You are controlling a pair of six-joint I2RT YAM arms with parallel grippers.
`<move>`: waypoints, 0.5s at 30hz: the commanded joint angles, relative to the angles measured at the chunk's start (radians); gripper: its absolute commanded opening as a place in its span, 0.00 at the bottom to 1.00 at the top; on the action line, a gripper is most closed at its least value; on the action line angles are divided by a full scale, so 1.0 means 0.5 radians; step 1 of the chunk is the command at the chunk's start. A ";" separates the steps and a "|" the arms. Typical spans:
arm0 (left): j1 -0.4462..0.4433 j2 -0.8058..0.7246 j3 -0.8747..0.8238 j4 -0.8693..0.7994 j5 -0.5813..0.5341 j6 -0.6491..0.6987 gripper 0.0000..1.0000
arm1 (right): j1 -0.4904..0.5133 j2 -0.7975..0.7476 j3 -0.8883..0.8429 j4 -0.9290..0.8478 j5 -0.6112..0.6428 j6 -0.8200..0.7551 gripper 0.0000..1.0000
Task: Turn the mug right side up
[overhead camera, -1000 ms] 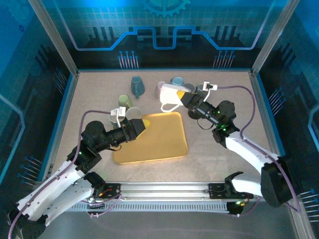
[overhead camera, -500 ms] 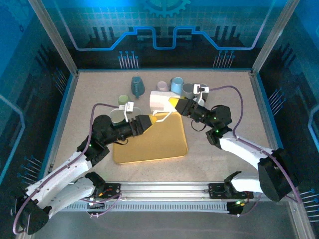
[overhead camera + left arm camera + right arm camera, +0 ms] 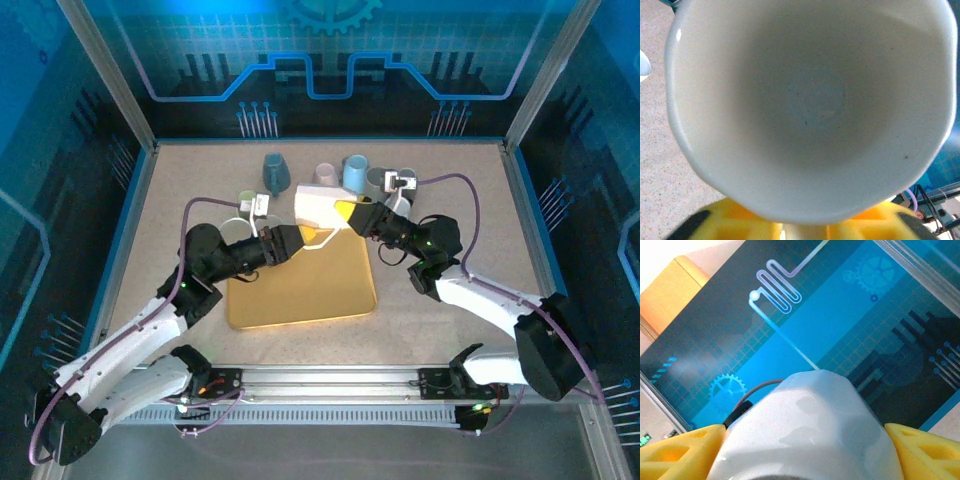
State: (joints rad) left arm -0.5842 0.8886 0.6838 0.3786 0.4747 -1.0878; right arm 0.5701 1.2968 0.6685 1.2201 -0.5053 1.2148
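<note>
The mug (image 3: 318,204) is white glazed ceramic, glossy and smooth, its inside faintly specked. The fingers (image 3: 735,226) of the left gripper (image 3: 308,238) look like matt yellow moulded plastic. The tray (image 3: 310,295) is smooth yellow plastic with a soft sheen. The table (image 3: 180,200) is beige, speckled and grainy, edged by a brushed metal rail (image 3: 330,378)

- No words, letters or numbers can be read anywhere.
- From the top camera, the back wall (image 3: 420,60) has half a gear wheel (image 3: 335,12) drawn on it at 12 o'clock. It is just a picture with no writing.
- From the right wrist camera, the blue wall (image 3: 840,335) has a small gear drawing (image 3: 727,387) at 8 o'clock, a faint big gear drawing (image 3: 877,274) at 1 o'clock and a wiggly line (image 3: 777,285) at 11 o'clock. None of them spell anything.
</note>
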 commanded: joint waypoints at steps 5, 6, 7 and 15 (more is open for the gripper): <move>0.012 -0.058 0.060 0.112 0.078 0.088 0.00 | 0.066 0.002 0.027 0.100 0.011 -0.070 0.39; 0.014 -0.085 0.067 0.047 0.068 0.125 0.00 | 0.065 -0.008 0.020 0.060 0.016 -0.093 0.50; 0.015 -0.115 0.075 -0.026 0.048 0.161 0.00 | 0.065 -0.028 0.014 0.010 0.022 -0.122 0.59; 0.011 -0.280 0.339 -1.003 -0.245 0.724 0.00 | 0.068 -0.483 0.076 -1.530 0.443 -0.898 0.89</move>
State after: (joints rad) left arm -0.5804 0.7757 0.7475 0.0284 0.4358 -0.9001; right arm 0.5957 1.1458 0.6640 0.8616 -0.4187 0.9897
